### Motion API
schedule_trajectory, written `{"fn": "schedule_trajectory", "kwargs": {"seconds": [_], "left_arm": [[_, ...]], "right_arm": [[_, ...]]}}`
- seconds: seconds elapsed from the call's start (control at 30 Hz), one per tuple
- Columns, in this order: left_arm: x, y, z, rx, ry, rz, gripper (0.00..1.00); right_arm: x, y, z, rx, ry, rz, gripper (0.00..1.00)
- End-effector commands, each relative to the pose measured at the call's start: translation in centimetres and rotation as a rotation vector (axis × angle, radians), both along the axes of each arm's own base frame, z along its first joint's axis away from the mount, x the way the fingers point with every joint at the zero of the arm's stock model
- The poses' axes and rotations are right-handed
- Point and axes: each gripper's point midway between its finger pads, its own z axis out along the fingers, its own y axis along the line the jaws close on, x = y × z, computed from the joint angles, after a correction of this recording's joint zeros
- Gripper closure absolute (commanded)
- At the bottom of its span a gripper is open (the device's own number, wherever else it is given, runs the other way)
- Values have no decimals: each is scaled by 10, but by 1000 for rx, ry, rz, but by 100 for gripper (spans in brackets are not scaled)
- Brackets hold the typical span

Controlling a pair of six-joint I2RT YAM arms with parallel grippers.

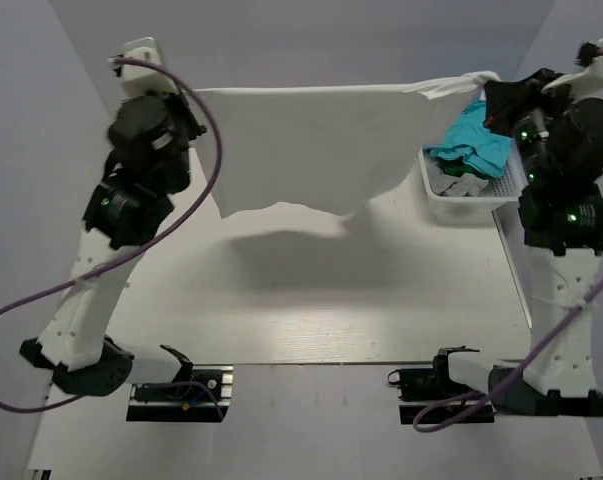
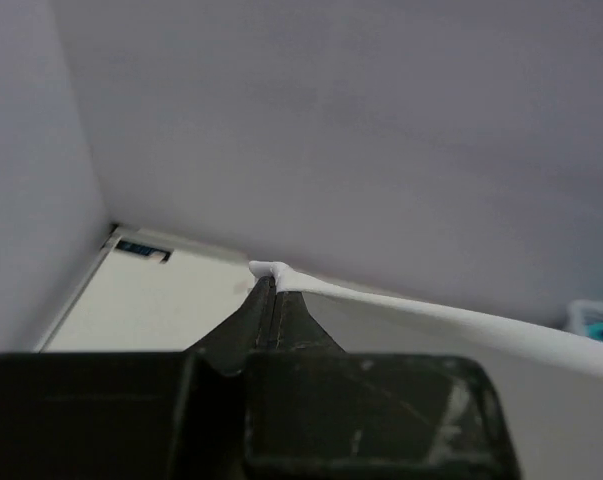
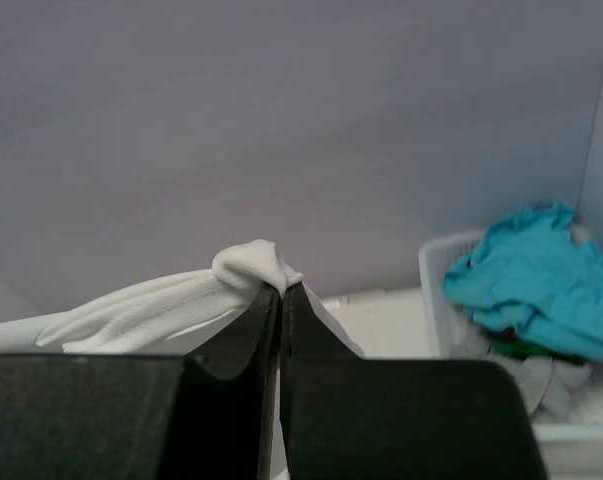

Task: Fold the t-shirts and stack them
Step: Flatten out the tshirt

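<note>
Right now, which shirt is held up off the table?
The white t-shirt, stretched between the left gripper and the right gripper; the turquoise t-shirt lies crumpled in the basket.

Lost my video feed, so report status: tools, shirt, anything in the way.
Left tool and right tool both shut on white shirt. Shirt stretched between them, hanging above the table. Basket with turquoise shirt close by right tool.

Soft even light, diffuse shadow on table beneath white t-shirt, wrist views blurred up close
</note>
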Motion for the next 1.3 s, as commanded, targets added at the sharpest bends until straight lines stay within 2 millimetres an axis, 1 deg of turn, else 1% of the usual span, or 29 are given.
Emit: {"fn": "schedule_trajectory", "kwargs": {"seconds": [0.0, 0.07, 0.1, 0.13, 0.23, 0.27, 0.3, 0.33, 0.4, 0.47, 0.5, 0.6, 0.63, 0.67, 0.7, 0.77, 0.8, 0.83, 0.9, 0.93, 1.0, 1.03, 1.07, 1.1, 1.13, 1.17, 1.2, 1.23, 1.27], "left_arm": [[-45, 6, 61, -33, -161, -156, 100], [-61, 8, 79, -56, -220, -203, 100], [-77, 8, 90, -65, -258, -256, 100], [-85, 9, 98, -71, -284, -282, 100], [-112, 1, 119, -71, -355, -412, 100], [-122, 7, 126, -91, -381, -413, 100], [-126, 0, 127, -80, -381, -461, 100], [-137, 1, 132, -90, -400, -489, 100], [-156, -3, 140, -94, -439, -564, 100], [-167, -2, 142, -108, -453, -594, 100], [-179, -1, 146, -105, -475, -626, 100], [-198, 1, 149, -109, -503, -670, 100], [-206, 6, 150, -124, -514, -673, 100], [-209, 5, 148, -120, -515, -686, 100], [-211, 3, 144, -123, -503, -701, 100], [-213, 4, 141, -123, -503, -701, 100], [-207, 0, 135, -129, -479, -705, 100], [-209, -1, 134, -137, -483, -716, 100], [-194, -12, 120, -153, -440, -723, 100], [-188, -16, 113, -160, -422, -726, 100], [-169, -22, 93, -193, -371, -694, 100], [-157, -19, 82, -208, -339, -645, 100], [-142, -22, 63, -215, -292, -612, 100], [-133, -22, 53, -236, -270, -579, 100], [-122, -16, 41, -248, -246, -513, 100], [-105, -22, 12, -242, -172, -481, 100], [-99, -21, 2, -262, -150, -453, 100], [-87, -17, -14, -267, -108, -386, 100], [-73, -22, -40, -260, -42, -353, 100]], "right_arm": [[-44, -26, 68, -40, -218, -125, 100], [-58, -29, 81, -37, -260, -141, 100], [-76, -34, 91, -42, -297, -165, 100], [-83, -37, 96, -39, -315, -178, 100], [-120, -40, 114, -46, -392, -193, 100], [-127, -40, 118, -51, -407, -193, 100], [-134, -40, 121, -53, -423, -191, 100], [-149, -40, 126, -54, -452, -189, 100], [-166, -40, 132, -55, -486, -191, 100], [-190, -44, 139, -51, -530, -208, 100], [-196, -44, 140, -51, -542, -210, 100], [-222, -46, 143, -56, -580, -217, 100], [-227, -46, 141, -59, -581, -222, 100], [-235, -48, 140, -55, -592, -231, 100], [-237, -49, 139, -51, -593, -237, 100], [-232, -50, 129, -39, -578, -235, 100], [-242, -49, 131, -33, -602, -231, 100], [-235, -49, 125, -33, -589, -229, 100], [-217, -45, 109, -22, -542, -206, 100], [-215, -42, 111, -14, -558, -188, 100], [-185, -38, 87, -1, -490, -169, 100], [-174, -35, 80, 13, -469, -151, 100], [-160, -33, 68, 17, -441, -146, 100], [-141, -25, 49, 19, -392, -103, 100], [-135, -23, 45, 22, -393, -90, 100], [-119, -19, 26, 24, -354, -71, 100], [-102, -11, 8, 36, -310, -27, 100], [-94, -7, -1, 41, -290, -9, 100], [-76, -5, -26, 40, -235, 1, 100]]}}
